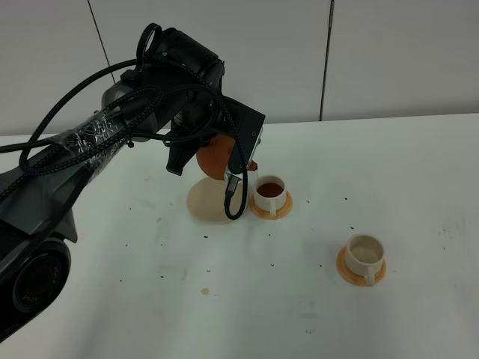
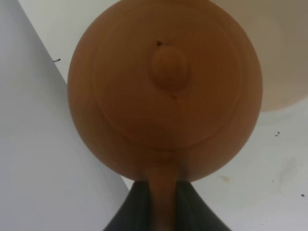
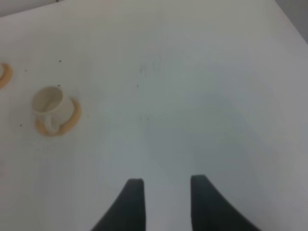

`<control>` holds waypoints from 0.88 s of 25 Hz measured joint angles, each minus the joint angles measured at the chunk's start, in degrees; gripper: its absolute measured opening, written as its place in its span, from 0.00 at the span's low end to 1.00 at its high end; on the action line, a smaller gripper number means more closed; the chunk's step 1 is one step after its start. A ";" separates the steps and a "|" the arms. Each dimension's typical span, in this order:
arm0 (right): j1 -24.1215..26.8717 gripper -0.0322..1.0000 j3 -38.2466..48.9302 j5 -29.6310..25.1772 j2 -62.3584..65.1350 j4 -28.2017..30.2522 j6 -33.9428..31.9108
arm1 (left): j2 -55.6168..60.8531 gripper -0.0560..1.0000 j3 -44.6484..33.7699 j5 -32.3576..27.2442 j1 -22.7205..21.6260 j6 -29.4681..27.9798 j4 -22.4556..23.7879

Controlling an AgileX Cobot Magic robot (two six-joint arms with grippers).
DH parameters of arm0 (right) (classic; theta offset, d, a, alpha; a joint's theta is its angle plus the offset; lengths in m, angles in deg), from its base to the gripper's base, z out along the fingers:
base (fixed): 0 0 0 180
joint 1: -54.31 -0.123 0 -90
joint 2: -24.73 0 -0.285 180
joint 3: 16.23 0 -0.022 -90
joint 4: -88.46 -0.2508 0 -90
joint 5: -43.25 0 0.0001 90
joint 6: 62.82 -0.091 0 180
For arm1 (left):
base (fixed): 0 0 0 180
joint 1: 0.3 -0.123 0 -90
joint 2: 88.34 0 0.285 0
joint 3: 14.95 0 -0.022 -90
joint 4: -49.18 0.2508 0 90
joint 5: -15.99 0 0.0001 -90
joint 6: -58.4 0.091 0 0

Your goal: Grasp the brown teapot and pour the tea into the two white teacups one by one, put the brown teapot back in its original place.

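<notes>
The left gripper (image 2: pixel 162 192) is clamped on the teapot's (image 1: pixel 212 158) loop handle: its dark fingers (image 2: pixel 132 211) press the handle from both sides, and in the left wrist view the round brown body and lid knob fill the upper middle of the frame. The teapot hangs off the table (image 1: pixel 224 314), tipped with its spout low over the filled cup (image 1: pixel 270 191), which holds dark tea and stands on an orange coaster (image 1: pixel 258 210). The left arm (image 1: pixel 82 146) reaches in from the left edge, bent down at the wrist, its black cables (image 1: pixel 233 196) looping in front of the teapot and hiding much of it. Just below the teapot lies the pale saucer (image 1: pixel 206 203), bare, beside the filled cup. The empty cup (image 1: pixel 364 253) sits on its own coaster well to the right, nearer the front edge. Dark specks (image 1: pixel 271 264) dot the table. The right gripper (image 3: pixel 166 185) hovers over bare table with its fingers (image 3: pixel 132 207) apart by a modest gap and nothing between them; the empty cup shows off to one side, well apart.
</notes>
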 joint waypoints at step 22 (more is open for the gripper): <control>0.00 0.26 0.00 0.00 0.00 0.00 0.00 | 0.00 0.22 0.00 -4.54 0.00 -7.81 -6.27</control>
